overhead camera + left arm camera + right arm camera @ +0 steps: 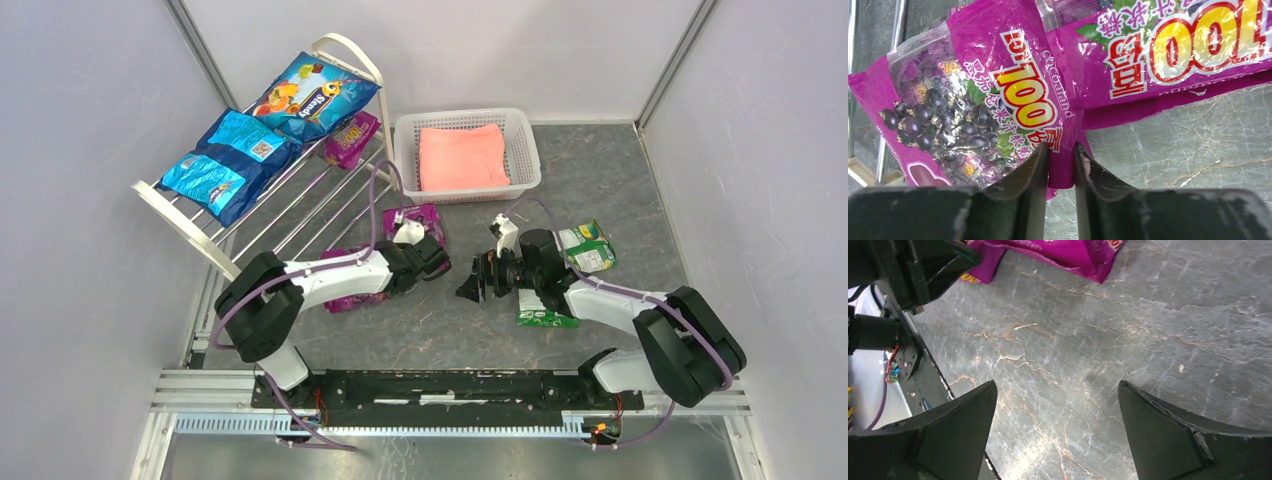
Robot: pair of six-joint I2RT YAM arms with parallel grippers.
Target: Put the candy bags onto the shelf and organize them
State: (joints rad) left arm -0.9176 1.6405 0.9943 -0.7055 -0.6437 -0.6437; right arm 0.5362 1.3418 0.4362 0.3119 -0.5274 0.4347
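Observation:
The cream-white shelf (pixel 290 215) stands at the left. It bears the large blue bag (pixel 315 95), another blue bag (pixel 240 140) (pixel 205 180) and one purple grape bag (pixel 350 138). My left gripper (pixel 435 262) (pixel 1062 147) is shut on the edge of a purple grape bag (pixel 998 100) lying on the floor. A second purple bag (pixel 1173 45) lies just beyond it. In the top view one purple bag (pixel 420 220) lies by this gripper and another (pixel 345 295) lies partly under the left arm. My right gripper (pixel 475 280) (pixel 1057 385) is open and empty over bare floor. Two green-and-white bags (pixel 585 245) (pixel 545 318) lie by the right arm.
A white mesh basket (pixel 405 150) holding a folded pink cloth (pixel 463 157) stands at the back centre, right of the shelf. Grey walls close in both sides. The arms' base rail (pixel 450 385) runs along the near edge. A purple bag (pixel 1058 252) shows at the top of the right wrist view.

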